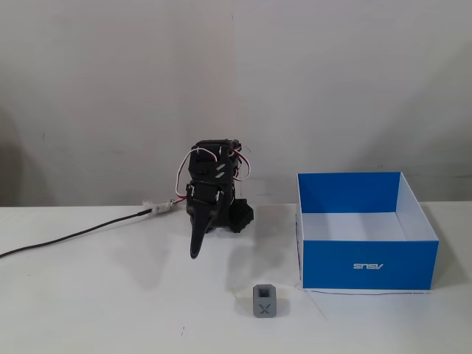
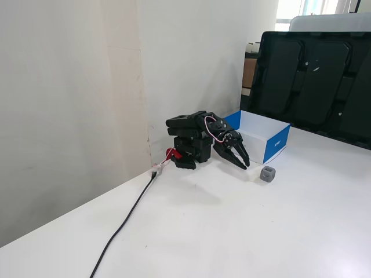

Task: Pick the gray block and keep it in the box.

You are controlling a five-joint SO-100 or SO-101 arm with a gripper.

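The gray block is a small cube with a square recess and an X on its front face. It stands on the white table in front of the box's left corner, and also shows in the other fixed view. The blue box is open-topped with a white inside and stands at the right; in a fixed view it is behind the arm. My gripper hangs from the folded black arm, pointing down at the table, left of and behind the block. Its jaws look closed and empty.
A black cable runs left from the arm's base across the table. A large dark moulded panel stands behind the box in a fixed view. A plain wall is close behind the arm.
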